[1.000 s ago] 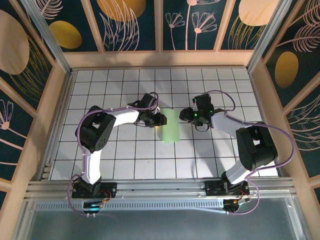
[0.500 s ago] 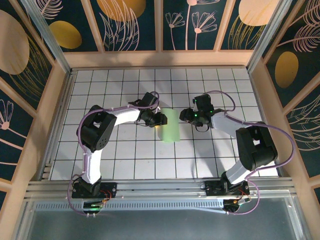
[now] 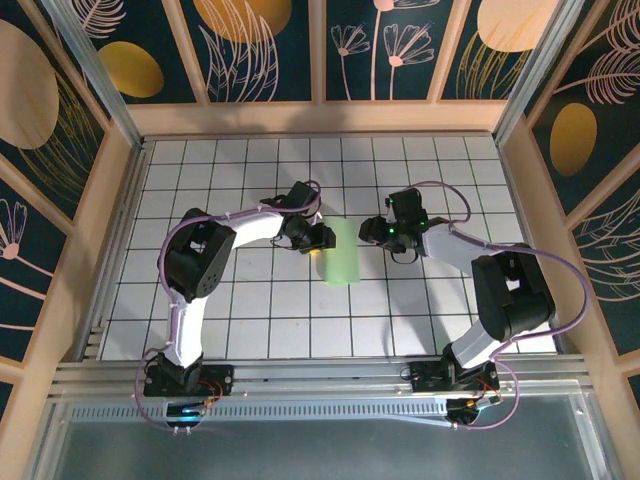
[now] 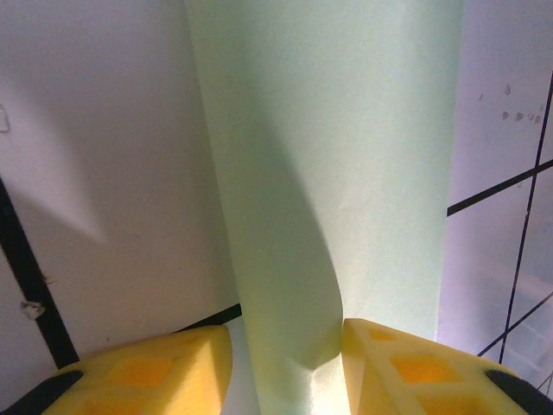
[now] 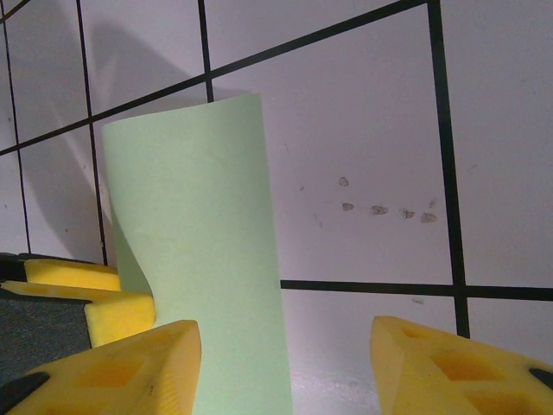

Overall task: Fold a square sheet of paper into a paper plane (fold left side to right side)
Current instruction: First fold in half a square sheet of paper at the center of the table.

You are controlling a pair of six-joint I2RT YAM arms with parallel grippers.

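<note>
The square sheet of paper (image 3: 340, 252) is pale green and lies doubled over on the grid table as a tall strip. Its left side is a rounded, uncreased fold. My left gripper (image 3: 320, 240) sits at that fold. In the left wrist view the fold (image 4: 294, 285) bulges up between the yellow fingers (image 4: 406, 367); the right pad touches it and the left pad stands apart, so the gripper (image 4: 288, 350) is open. My right gripper (image 3: 368, 230) hovers open at the strip's right edge (image 5: 199, 242), one finger over paper and the other over bare tile. A paper plane is out of view.
The white grid-tile table (image 3: 250, 310) surrounds the paper, with wooden walls (image 3: 320, 118) at the back and sides. A metal rail (image 3: 320, 375) runs along the near edge by the arm bases. A few small marks (image 5: 380, 207) dot the tile to the right of the paper.
My left gripper has opened slightly and its arm has edged a little toward the back. The paper and the right arm have stayed put.
</note>
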